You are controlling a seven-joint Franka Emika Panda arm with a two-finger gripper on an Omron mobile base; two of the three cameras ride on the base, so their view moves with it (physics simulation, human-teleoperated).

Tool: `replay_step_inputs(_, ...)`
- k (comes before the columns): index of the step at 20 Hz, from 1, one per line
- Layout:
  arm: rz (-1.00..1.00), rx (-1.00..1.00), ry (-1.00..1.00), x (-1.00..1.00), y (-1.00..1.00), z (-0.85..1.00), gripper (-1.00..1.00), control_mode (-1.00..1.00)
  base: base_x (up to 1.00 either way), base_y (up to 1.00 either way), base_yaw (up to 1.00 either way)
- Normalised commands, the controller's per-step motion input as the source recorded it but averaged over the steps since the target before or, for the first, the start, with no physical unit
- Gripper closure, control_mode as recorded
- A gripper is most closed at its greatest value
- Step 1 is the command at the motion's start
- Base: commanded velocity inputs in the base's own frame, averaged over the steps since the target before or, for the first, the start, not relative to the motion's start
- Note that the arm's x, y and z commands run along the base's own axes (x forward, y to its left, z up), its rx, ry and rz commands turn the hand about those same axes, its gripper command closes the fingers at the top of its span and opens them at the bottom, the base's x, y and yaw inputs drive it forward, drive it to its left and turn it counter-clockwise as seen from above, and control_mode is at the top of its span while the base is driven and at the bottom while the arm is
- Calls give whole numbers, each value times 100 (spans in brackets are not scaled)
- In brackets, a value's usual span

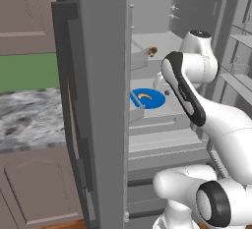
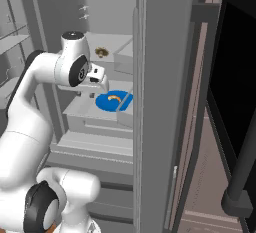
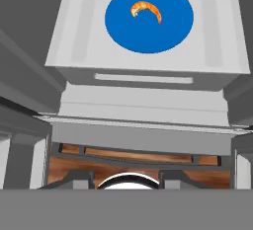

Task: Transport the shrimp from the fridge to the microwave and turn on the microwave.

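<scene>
While the fridge (image 1: 103,100) stands open, I see the shrimp (image 3: 147,11) lying on a blue plate (image 3: 168,36) at the top centre of the hand view, on a pale shelf (image 3: 74,46). The gripper's fingers are apart.

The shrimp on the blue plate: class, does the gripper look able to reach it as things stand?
Probably yes: the fridge stands open, and the shrimp lies uncovered on the blue plate with nothing lying between it and the hand.

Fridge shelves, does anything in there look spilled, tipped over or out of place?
Nothing stands out. The shrimp lies on its blue plate, flat on a fridge shelf, and a small brown lump sits on the shelf above.
</scene>
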Motion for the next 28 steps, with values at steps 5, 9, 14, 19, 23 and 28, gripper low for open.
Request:
replay_step_inputs(5,0,-2,-5,5,0,-14,-100,-100,0,0,0)
replay_step_inputs(9,0,-1,-6,18,0,-22,-100,-100,0,0,0)
replay_step_inputs(14,0,0,-13,35,0,-19,-100,-100,0,0,0)
replay_step_inputs(19,0,0,-13,54,0,-25,-100,-100,0,0,0)
replay_step_inputs(23,-1,0,-5,55,0,-15,-100,-100,0,0,0)
replay_step_inputs(28,-4,1,0,58,1,-12,-100,-100,0,0,0)
